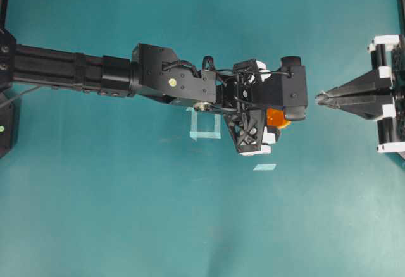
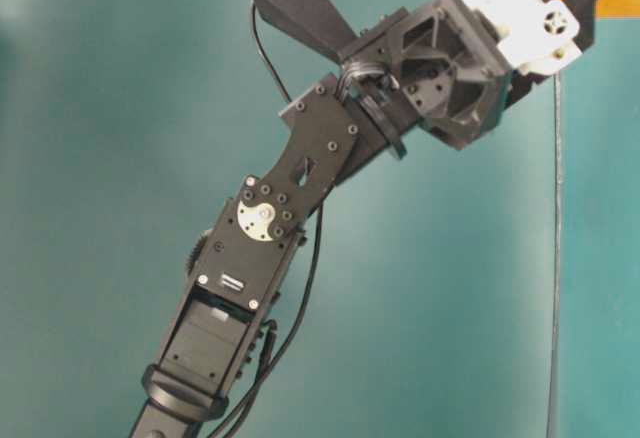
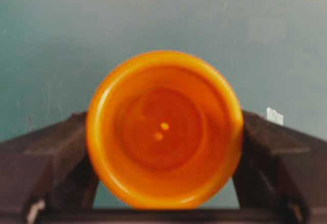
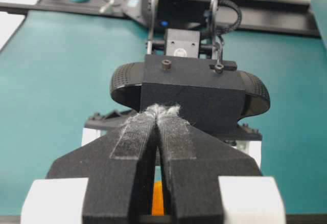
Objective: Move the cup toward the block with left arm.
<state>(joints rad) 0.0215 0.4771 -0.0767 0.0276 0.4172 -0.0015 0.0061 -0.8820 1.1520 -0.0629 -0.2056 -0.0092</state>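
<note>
So the teal table mat (image 1: 126, 214) takes up pretty much everything, and stretched across it from the left is the long black boxy left arm (image 1: 76, 68), reaching out to about the middle. Over on the right edge the other black arm with white brackets is parked, and its right gripper (image 1: 321, 98) has the fingers pressed together on nothing.

The left gripper (image 1: 278, 117) is down around the small orange-yellow plastic cup (image 3: 163, 129). In the wrist view the round rim fills the gap between the two dark fingers (image 3: 48, 157), both sides touching it, so I'd call that clamped on the cup. From overhead only a sliver of orange pokes out under the wrist.

Smaller stuff: a pale tape square outline (image 1: 204, 125) just under the forearm and a little pale tape strip (image 1: 264, 167) nearby.

The tiny orange cube? Can't find it in any view, probably hidden.

Looks like the grab is done, the carry isn't. Next up is hauling the cup to the block without squeezing it out.
</note>
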